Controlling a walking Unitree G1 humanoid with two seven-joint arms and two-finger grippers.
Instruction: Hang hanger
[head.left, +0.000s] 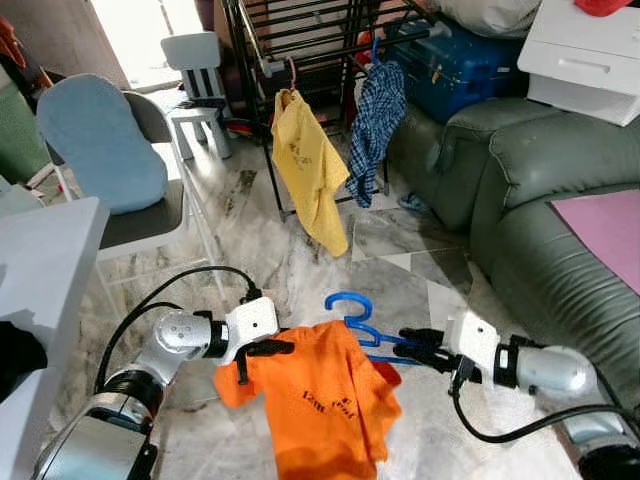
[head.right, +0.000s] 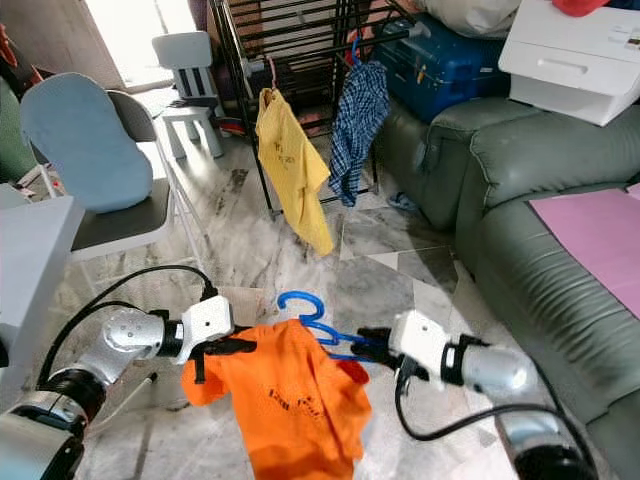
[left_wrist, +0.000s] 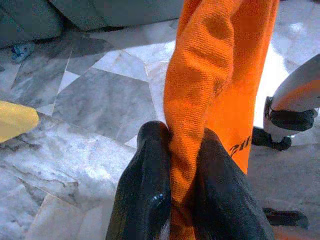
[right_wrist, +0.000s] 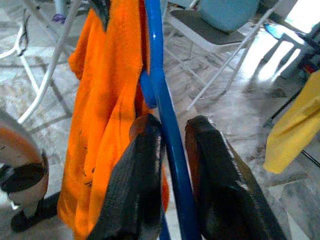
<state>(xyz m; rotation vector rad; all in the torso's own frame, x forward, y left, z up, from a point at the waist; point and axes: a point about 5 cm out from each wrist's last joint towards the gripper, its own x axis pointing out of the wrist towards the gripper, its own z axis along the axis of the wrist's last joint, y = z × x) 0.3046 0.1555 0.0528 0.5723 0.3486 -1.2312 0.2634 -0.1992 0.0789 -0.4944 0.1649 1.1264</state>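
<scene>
An orange T-shirt hangs on a blue plastic hanger held low over the marble floor. My left gripper is shut on the shirt's shoulder; in the left wrist view its black fingers pinch a fold of the orange cloth. My right gripper is shut on the hanger's blue bar, seen between its two fingers. Ahead stands a black drying rack with a yellow shirt and a blue checked shirt hanging from it.
A green sofa runs along the right, with a blue suitcase and a white box behind it. A grey chair with a blue cushion and a white table stand at left. A small white chair sits farther back.
</scene>
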